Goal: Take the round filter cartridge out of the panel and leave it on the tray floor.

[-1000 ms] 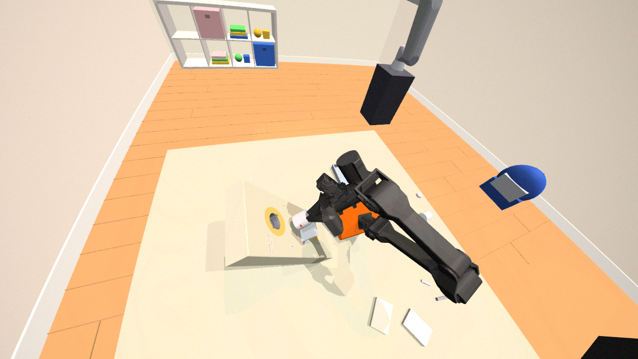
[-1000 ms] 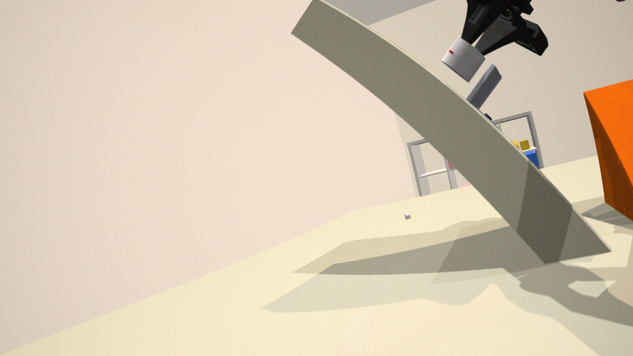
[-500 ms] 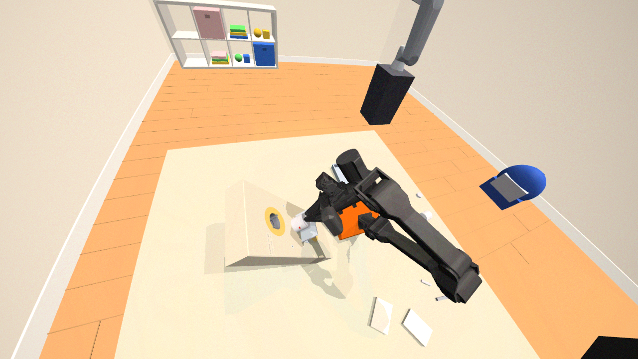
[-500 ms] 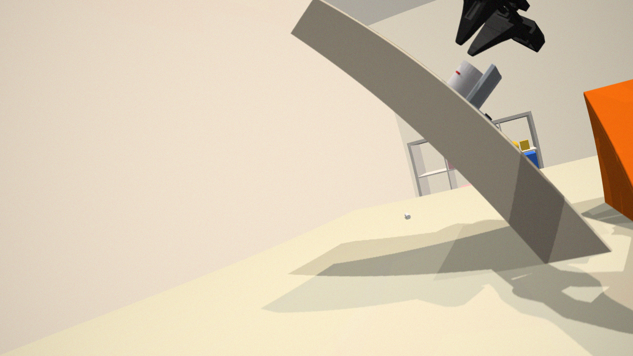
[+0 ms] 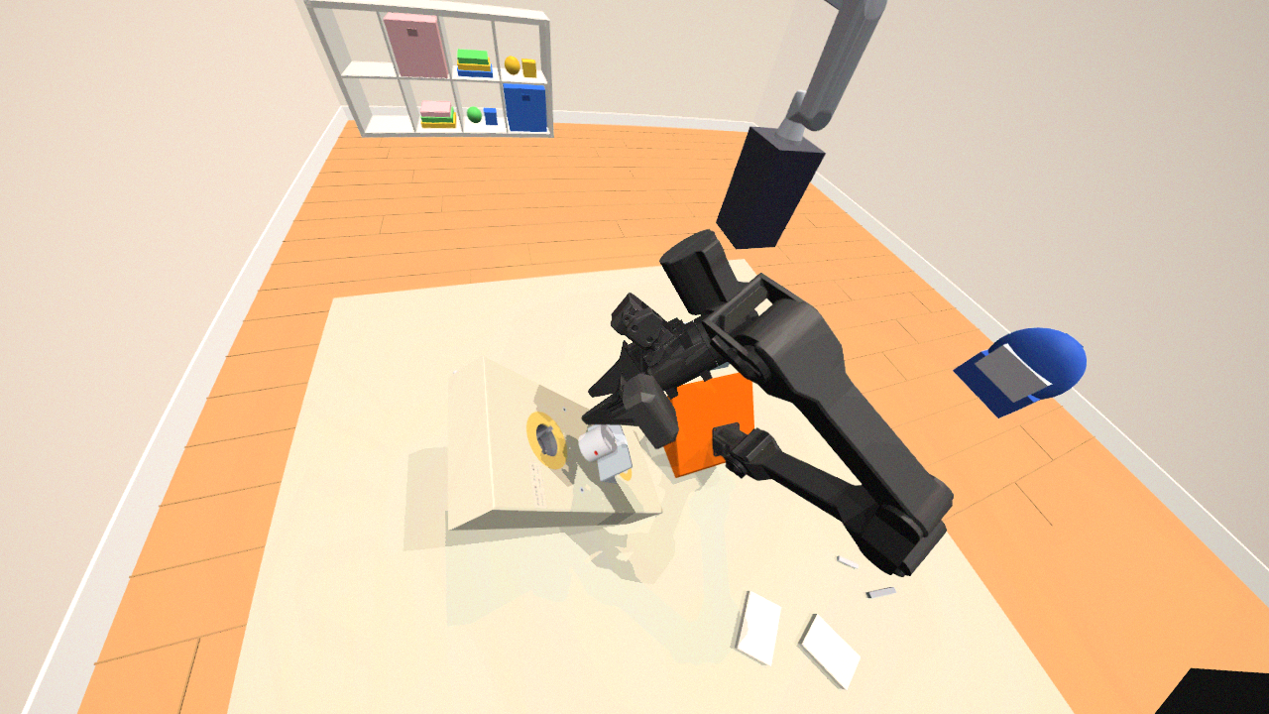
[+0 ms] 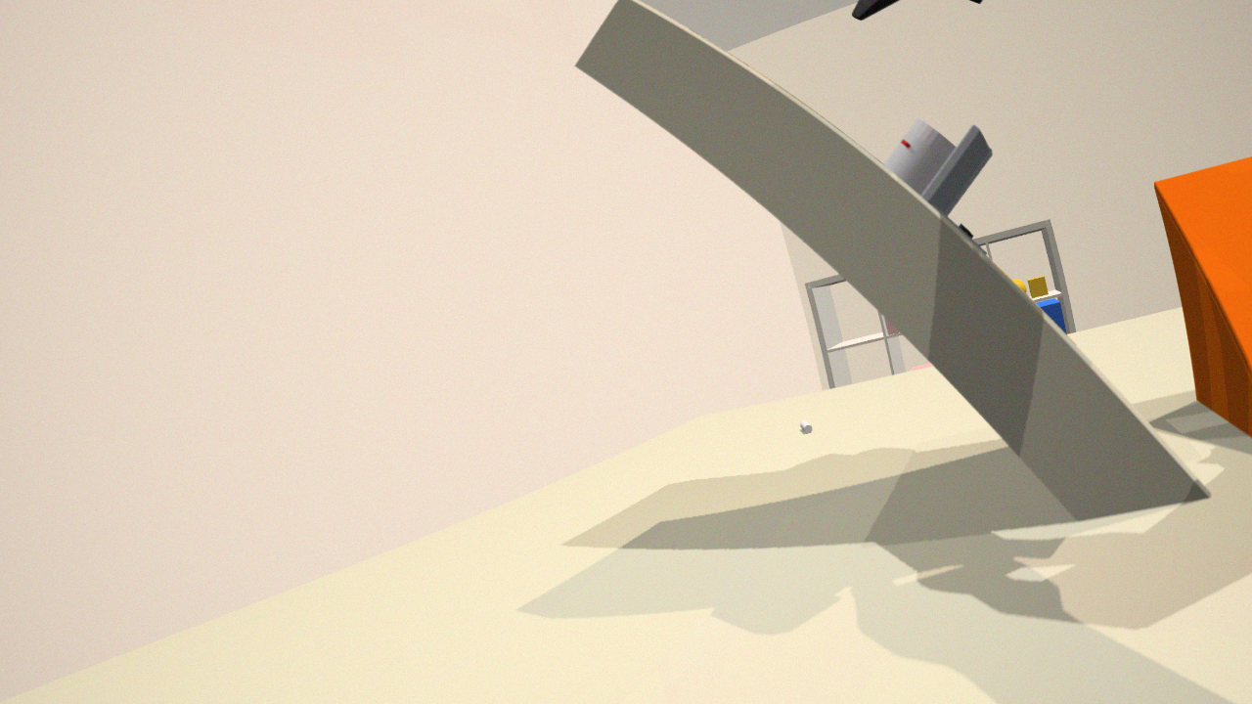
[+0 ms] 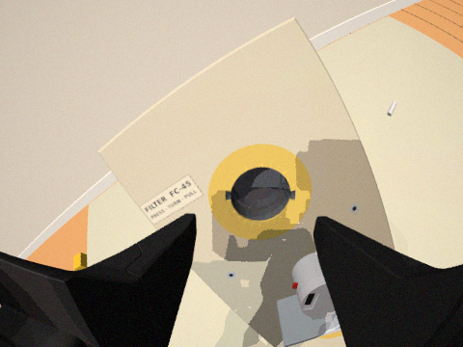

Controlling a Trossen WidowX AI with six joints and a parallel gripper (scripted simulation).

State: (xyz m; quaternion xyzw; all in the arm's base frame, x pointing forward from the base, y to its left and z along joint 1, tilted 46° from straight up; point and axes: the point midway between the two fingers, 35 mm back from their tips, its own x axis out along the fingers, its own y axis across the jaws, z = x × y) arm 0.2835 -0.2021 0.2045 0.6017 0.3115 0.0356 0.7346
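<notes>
Pincer (image 7: 254,245): matte black, two wedge-shaped fingers tapering to points; jaws stand well apart with nothing between them. In the top view it hangs above and just beside the cartridge, not touching it.
Cartridge (image 5: 601,442): short white-grey cylinder, smooth, with a small red mark on its side. Out of the panel. It lies against a small grey tray, low on the panel's front face, below and to the side of the socket. In the wrist view a dark rectangular slot shows on it (image 7: 311,283).
Tray (image 7: 300,322): flat, grey-blue, square-cornered slab; the exterior view shows it edge-on (image 6: 959,170), jutting from the panel face with the cartridge (image 6: 918,157) resting on it. Whether the cartridge has settled cannot be told.
Panel (image 5: 497,434): cream, smooth, curved slab set at a slant on the desk; its rear side reads dull grey in the exterior view (image 6: 787,175). A small white label with printed text sits beside the socket.
Socket (image 7: 260,193): dark round hole with two small side notches, ringed by a flat yellow collar.
Orange block (image 5: 710,421): plain box, saturated orange, sharp edges, behind the pincer near the arm.
Desk (image 5: 372,568): pale cream, matte, crossed by soft shadows.
Arm (image 5: 825,416): dark grey, faceted links.
</notes>
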